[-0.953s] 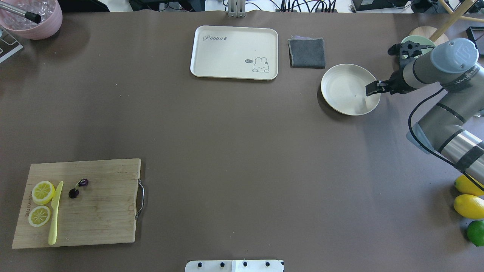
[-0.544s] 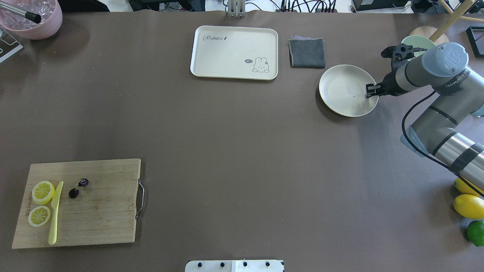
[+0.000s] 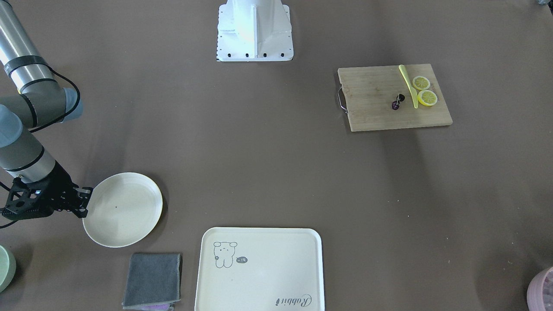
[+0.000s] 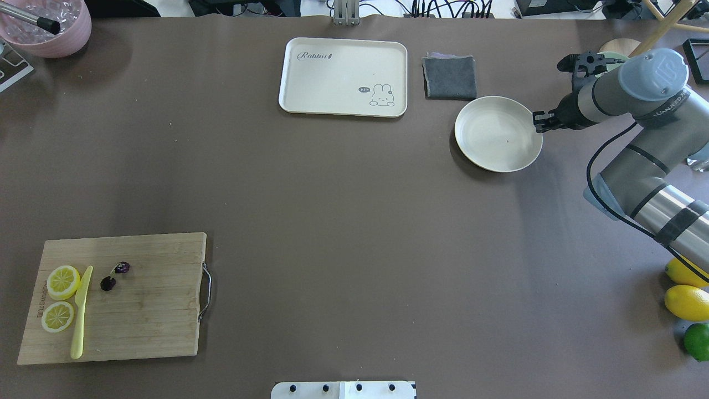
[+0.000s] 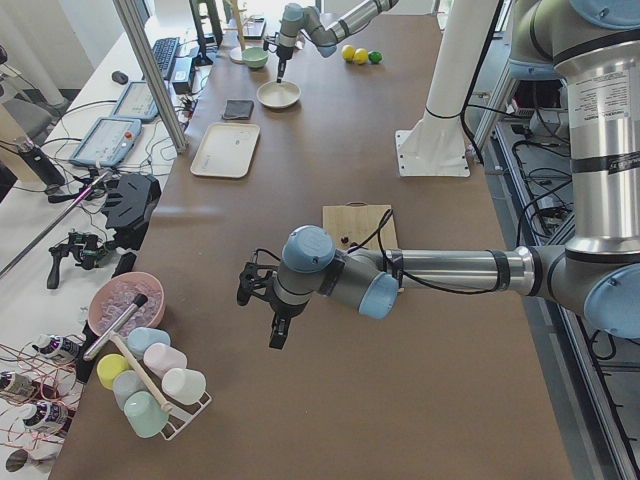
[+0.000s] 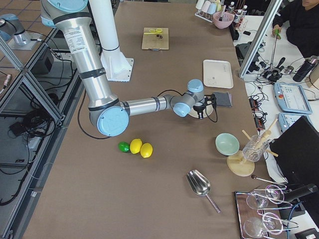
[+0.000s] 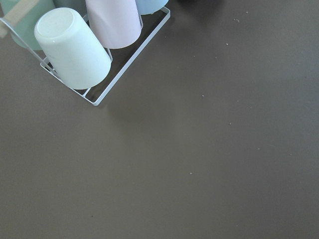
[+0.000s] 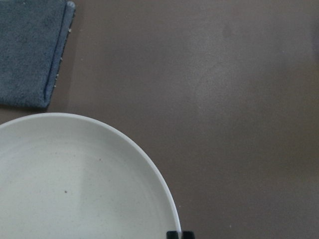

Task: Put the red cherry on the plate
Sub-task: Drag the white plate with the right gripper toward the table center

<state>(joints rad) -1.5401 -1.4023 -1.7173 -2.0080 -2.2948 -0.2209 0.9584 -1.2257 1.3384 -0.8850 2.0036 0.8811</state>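
The red cherry [image 4: 113, 275], a tiny dark pair on thin stems, lies on the wooden cutting board [image 4: 149, 310] at the near left, also seen from the front [image 3: 397, 102]. Far from it, at the back right, rests the round cream plate [image 4: 496, 136]. My right gripper [image 4: 536, 122] is at the plate's right rim, its fingertips [image 8: 179, 235] pressed together on the rim [image 8: 149, 164]. In the front view this gripper [image 3: 84, 203] meets the plate [image 3: 123, 211] at its edge. My left gripper [image 5: 277, 338] hangs over bare table near a cup rack; I cannot tell its state.
Two lemon slices [image 4: 62, 281] and a yellow knife [image 4: 81, 313] share the board. A cream tray [image 4: 343, 76] and grey cloth [image 4: 450, 77] lie behind the plate. Lemons and a lime [image 4: 695, 338] sit near right, a pink bowl [image 4: 47, 25] far left, a cup rack [image 7: 94, 45] beneath the left wrist.
The right gripper has moved left and slightly toward the back, and the plate has slid left with it. The cherry and board have not moved.
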